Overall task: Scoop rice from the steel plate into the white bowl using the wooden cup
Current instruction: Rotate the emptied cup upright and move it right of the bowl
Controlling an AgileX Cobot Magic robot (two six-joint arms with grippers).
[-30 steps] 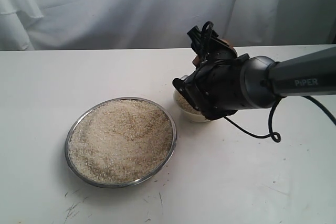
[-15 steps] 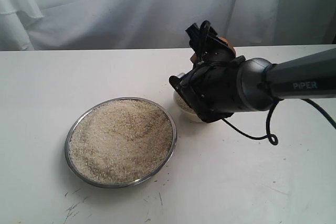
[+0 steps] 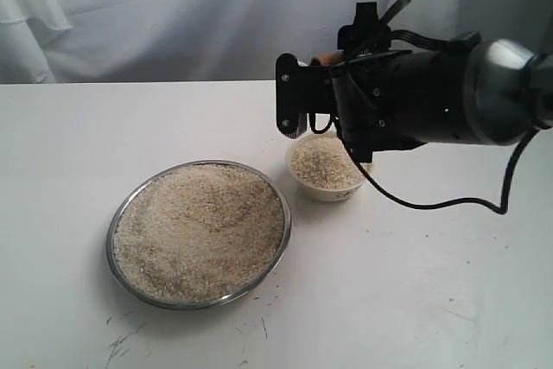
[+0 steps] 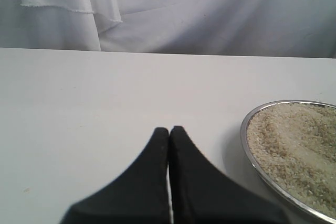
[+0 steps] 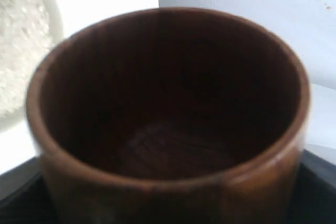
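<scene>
The steel plate (image 3: 116,252) lies on the white table, heaped with rice (image 3: 199,229). Right of it stands the white bowl (image 3: 323,192), holding rice (image 3: 323,164) up to near its rim. My right gripper (image 3: 321,91) hovers just above and behind the bowl, holding the wooden cup (image 3: 327,59), of which only a brown sliver shows there. In the right wrist view the cup (image 5: 168,119) fills the frame with a dark, empty inside, and the bowl's rim (image 5: 52,11) is beside it. My left gripper (image 4: 168,129) is shut on nothing, beside the plate's edge (image 4: 244,129).
A white cloth backdrop (image 3: 173,15) hangs behind the table. A black cable (image 3: 449,205) loops below the right arm, right of the bowl. Bare white tabletop (image 3: 415,300) lies in front and to the left.
The right gripper has lifted and turned back with the cup from over the bowl. The bowl, half hidden before, now shows its rice.
</scene>
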